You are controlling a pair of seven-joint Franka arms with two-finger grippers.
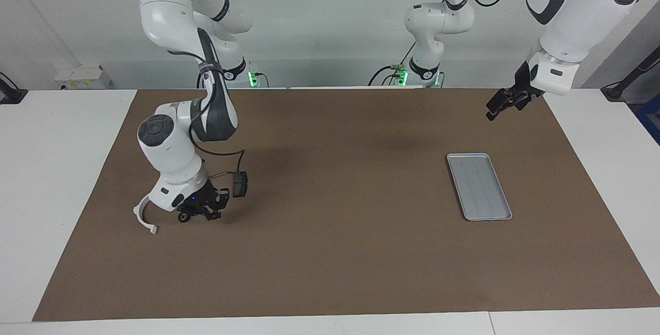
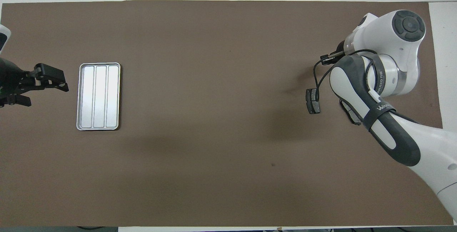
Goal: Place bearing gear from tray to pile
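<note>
Brown mat (image 1: 330, 252) covers the white table (image 1: 62, 170) — ridged silver metal tray (image 1: 479, 186) lies bare; right gripper (image 1: 198, 215) clamps a small dark gear (image 1: 183, 217) beside the white curved bracket (image 1: 144, 216); left gripper (image 1: 502, 102) waits, spread wide.

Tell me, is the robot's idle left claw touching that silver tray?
Apart. The facing view shows the left gripper raised above the brown mat, well clear of the tray.

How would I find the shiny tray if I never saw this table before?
Start with the big brown mat covering the table, then go toward the left arm's end, where the left gripper hangs open in the air. The tray lies flat on the mat there, alone and empty. It is the only silvery metal thing, a rounded rectangle with long ridges.
</note>
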